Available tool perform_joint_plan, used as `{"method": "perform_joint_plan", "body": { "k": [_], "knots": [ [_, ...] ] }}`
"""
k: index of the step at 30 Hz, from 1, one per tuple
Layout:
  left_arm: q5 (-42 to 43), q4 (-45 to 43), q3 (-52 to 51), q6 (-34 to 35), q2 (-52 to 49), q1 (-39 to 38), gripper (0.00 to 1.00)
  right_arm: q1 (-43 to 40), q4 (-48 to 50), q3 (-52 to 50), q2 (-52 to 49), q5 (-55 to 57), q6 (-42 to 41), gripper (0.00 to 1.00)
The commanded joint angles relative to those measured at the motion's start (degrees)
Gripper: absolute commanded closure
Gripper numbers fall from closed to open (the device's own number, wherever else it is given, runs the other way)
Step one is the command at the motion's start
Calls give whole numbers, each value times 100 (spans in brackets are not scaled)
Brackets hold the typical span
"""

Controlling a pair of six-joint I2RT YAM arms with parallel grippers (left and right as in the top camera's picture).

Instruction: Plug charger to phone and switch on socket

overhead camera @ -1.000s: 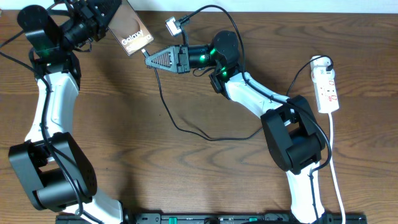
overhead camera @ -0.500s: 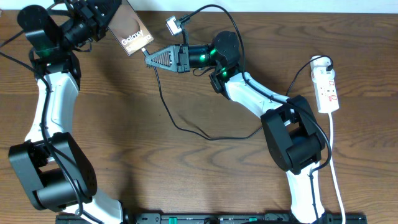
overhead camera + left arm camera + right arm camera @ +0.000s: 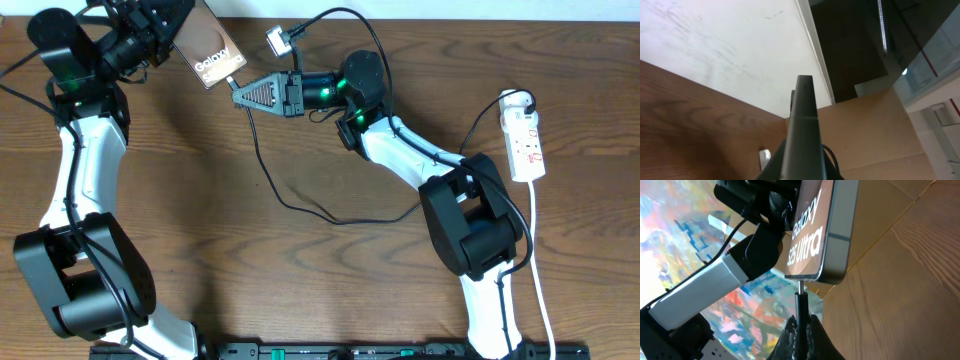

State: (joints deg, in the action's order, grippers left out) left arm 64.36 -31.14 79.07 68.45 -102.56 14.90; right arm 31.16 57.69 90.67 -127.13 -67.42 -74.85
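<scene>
My left gripper [image 3: 172, 30] is shut on the phone [image 3: 212, 52] and holds it raised at the table's far left, brownish screen up with white "Galaxy" text. In the left wrist view the phone [image 3: 804, 130] shows edge-on between the jaws. My right gripper [image 3: 240, 96] is shut on the charger's plug [image 3: 800, 305], whose metal tip sits at the phone's bottom edge [image 3: 822, 240]. The thin black charger cable [image 3: 285, 200] loops across the table. The white socket [image 3: 525, 140] lies at the far right, away from both grippers.
A small white camera with a black cable is mounted on the right gripper. The socket's thick white cord [image 3: 540, 270] runs down the right edge. The right arm's base [image 3: 470, 225] stands lower right; the left arm's base [image 3: 85, 275] stands lower left.
</scene>
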Motion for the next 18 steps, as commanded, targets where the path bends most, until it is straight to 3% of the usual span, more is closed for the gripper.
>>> {"method": "perform_joint_plan", "body": {
  "k": [1, 18],
  "knots": [
    [118, -68, 17, 87, 66, 11, 92, 55, 17, 37, -20, 114, -55, 99],
    [358, -70, 13, -210, 66, -68, 93, 57, 17, 37, -20, 372, -527, 99]
  ]
}}
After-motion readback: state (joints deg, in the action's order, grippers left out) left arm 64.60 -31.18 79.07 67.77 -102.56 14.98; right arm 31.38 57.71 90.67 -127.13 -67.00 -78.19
